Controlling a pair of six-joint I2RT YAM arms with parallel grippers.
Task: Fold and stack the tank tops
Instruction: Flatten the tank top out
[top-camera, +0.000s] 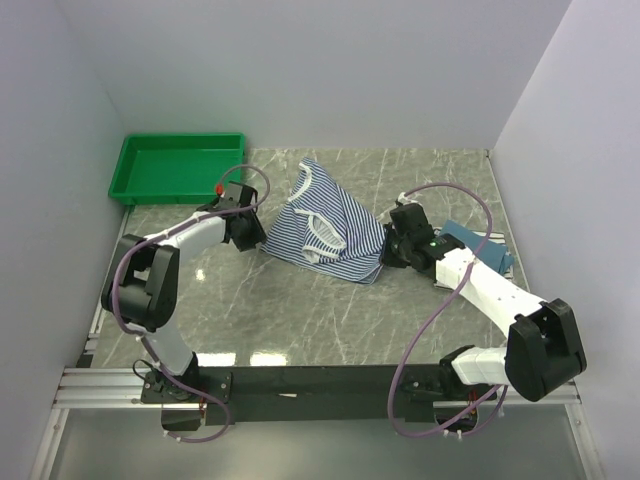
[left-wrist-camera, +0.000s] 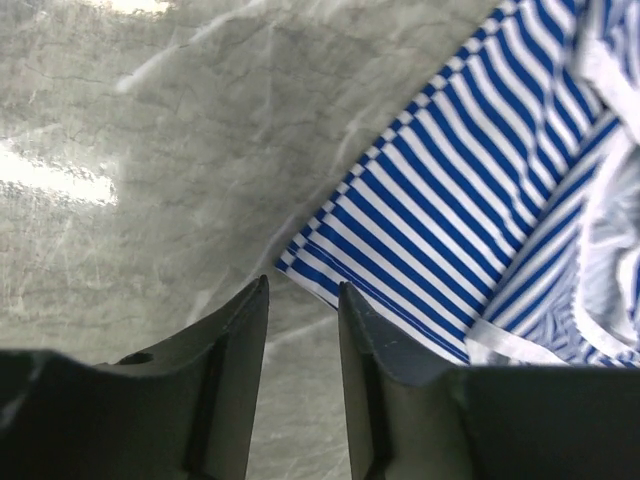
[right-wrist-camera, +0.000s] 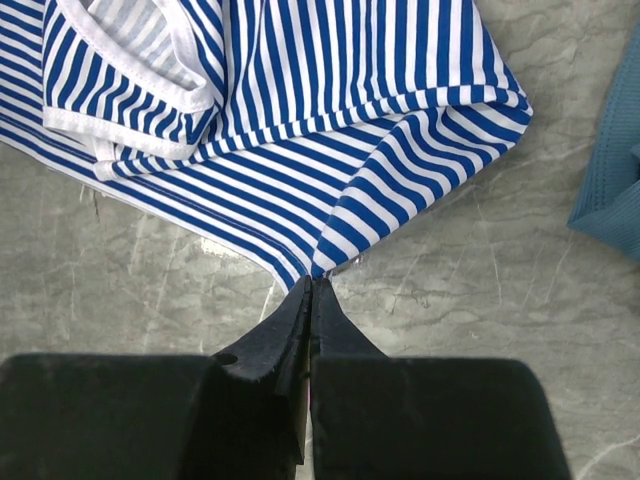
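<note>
A grey marbled table (top-camera: 330, 320) carries three things. A blue-and-white striped top (top-camera: 335, 230) lies rumpled at its middle. A green tray (top-camera: 180, 139) sits well to the left of it, at the far corner. A teal top (top-camera: 478, 240) lies just right of it.

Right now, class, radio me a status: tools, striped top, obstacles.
Right tool shut on striped top, at its edge. Left tool open beside its corner. Teal top lies apart.
</note>
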